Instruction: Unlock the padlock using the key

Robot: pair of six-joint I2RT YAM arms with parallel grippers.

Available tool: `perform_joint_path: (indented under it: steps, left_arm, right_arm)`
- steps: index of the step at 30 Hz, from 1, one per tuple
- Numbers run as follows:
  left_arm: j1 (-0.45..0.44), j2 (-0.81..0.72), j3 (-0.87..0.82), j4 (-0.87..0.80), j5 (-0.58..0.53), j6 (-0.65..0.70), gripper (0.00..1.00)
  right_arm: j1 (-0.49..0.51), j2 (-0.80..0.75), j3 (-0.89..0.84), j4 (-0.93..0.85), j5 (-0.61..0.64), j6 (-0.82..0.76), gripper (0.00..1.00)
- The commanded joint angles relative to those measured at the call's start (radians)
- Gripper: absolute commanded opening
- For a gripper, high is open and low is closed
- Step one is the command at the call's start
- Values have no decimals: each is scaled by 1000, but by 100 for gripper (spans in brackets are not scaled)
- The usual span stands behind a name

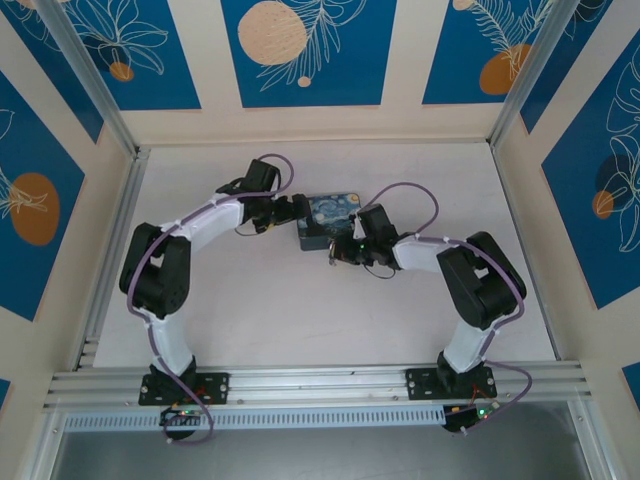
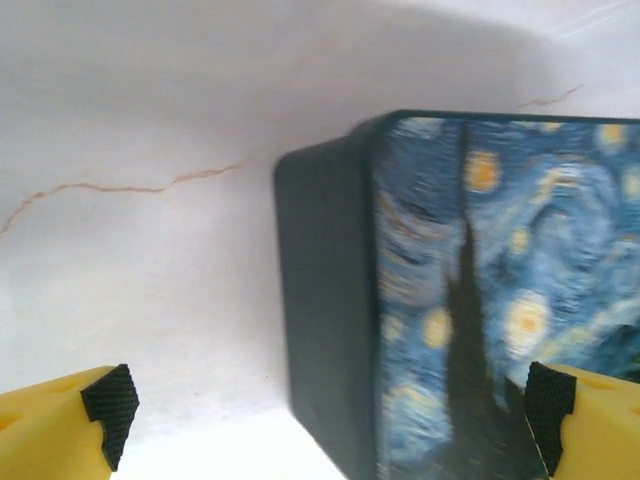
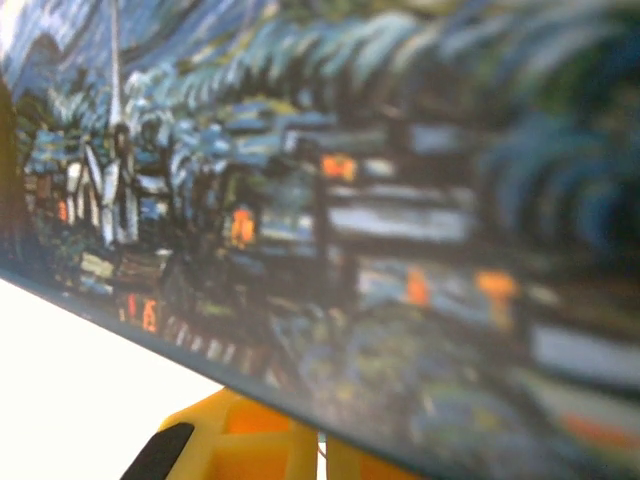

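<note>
We see the left claw (image 2: pixel 328 402) gaping over the tin's (image 2: pixel 320 300) corner, probably to brace it. The right claw (image 3: pixel 318 452) is clenched under its edge. Where the padlock and key sit, we can't tell.

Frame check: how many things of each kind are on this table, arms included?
Painted tin: 1
Robot arms: 2, the left arm and the right arm
Total: 3
</note>
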Motion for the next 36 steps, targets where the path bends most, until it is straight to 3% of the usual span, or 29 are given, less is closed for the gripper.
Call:
perform_joint_path:
  steps: [1, 15, 27, 36]
  left_arm:
    - [5, 29, -32, -36, -31, 42, 100]
    - [-61, 6, -184, 52, -21, -36, 100]
    - [-85, 29, -235, 89, -26, -101, 100]
    - [-91, 55, -231, 75, -28, -116, 99]
  right_arm:
    - [-14, -28, -34, -30, -25, 74, 0]
    - [-33, -35, -121, 81, -59, 337, 0]
    - [-23, 19, -217, 405, -38, 707, 0]
    - [-8, 51, -204, 457, 7, 764, 0]
